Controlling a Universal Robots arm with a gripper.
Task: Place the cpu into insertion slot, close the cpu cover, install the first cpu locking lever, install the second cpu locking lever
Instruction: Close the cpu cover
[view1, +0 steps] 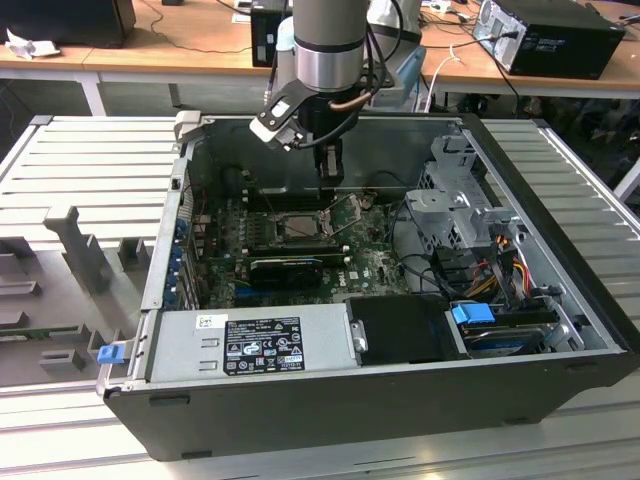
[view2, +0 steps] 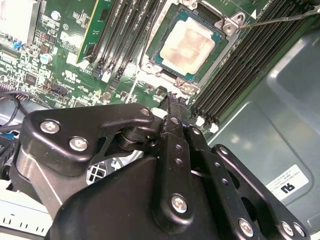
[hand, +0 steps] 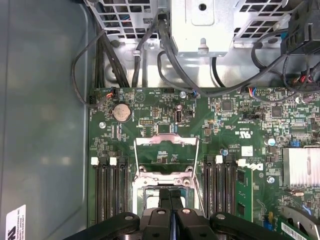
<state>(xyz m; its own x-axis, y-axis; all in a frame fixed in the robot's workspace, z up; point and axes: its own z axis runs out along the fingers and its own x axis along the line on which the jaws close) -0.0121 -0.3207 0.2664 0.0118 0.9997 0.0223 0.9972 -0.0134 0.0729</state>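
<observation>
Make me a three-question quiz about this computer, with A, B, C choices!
1. Where is the cpu? A) in the insertion slot B) on a desk C) on the power box
2. What colour is the motherboard? A) red B) green C) white
3. How are the fingers? A) wide open B) shut together C) gripping a cable
Answers: 1 A, the silver chip sits in its socket. 2 B, the board looks green in both wrist views. 3 B, they touch with no gap.

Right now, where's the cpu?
In the second wrist view the cpu sits in the insertion slot, between two banks of memory slots, just past the gripper.
</observation>
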